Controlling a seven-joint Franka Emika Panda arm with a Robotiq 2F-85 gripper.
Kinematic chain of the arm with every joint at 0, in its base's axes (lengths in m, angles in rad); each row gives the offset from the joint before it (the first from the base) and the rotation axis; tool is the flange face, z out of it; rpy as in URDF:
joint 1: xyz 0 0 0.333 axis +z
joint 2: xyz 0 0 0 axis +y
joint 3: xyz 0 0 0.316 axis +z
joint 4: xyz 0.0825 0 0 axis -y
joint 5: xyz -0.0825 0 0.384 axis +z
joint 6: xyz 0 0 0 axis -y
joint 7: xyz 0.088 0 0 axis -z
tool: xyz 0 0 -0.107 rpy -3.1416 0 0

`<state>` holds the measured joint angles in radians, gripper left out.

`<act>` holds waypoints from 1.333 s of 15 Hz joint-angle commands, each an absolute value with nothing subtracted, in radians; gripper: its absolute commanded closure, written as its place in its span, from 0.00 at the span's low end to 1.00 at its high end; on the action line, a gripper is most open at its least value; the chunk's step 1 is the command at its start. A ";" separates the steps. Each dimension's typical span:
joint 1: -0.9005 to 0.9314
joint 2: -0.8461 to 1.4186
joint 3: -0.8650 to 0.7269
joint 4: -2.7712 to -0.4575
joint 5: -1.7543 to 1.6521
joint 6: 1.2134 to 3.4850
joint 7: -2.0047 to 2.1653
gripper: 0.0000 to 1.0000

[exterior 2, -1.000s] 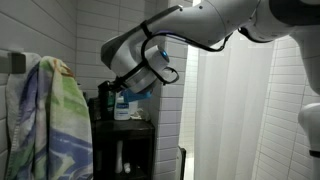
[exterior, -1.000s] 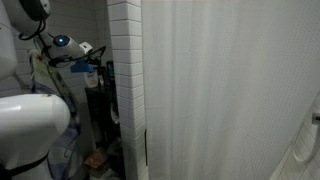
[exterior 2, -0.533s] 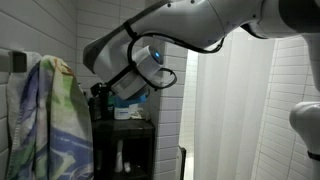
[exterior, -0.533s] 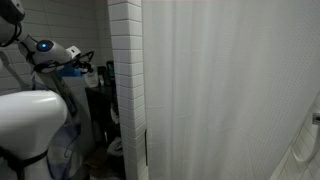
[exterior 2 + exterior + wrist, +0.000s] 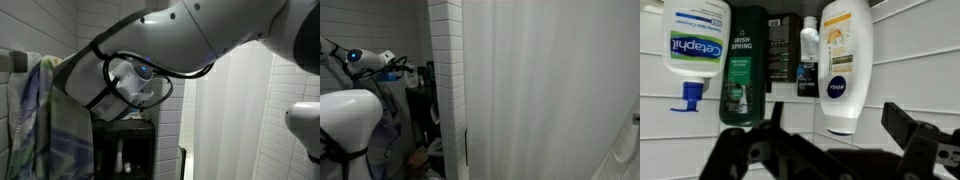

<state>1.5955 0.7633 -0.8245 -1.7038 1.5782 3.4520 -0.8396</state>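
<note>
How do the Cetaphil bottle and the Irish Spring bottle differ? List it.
The Cetaphil bottle is white with a blue label; the Irish Spring bottle is dark green. The Cetaphil bottle is wider, the Irish Spring bottle slimmer. Both show their labels, side by side.

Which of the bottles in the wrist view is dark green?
The Irish Spring bottle, between the white Cetaphil bottle with the blue pump and a dark package; the Nivea bottle is also white.

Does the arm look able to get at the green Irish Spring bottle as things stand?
Probably yes. In the wrist view the jaws stand open, though the Irish Spring bottle is off to their left. The Cetaphil bottle sits close beside it, so room is tight.
</note>
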 commanded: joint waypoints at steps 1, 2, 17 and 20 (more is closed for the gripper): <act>1.642 0.938 -0.954 -1.644 1.715 3.460 -0.793 0.00; 1.629 0.847 -0.895 -1.682 1.656 3.452 -0.821 0.00; 1.628 0.868 -0.894 -1.678 1.659 3.452 -0.814 0.00; 1.628 0.868 -0.894 -1.678 1.659 3.452 -0.814 0.00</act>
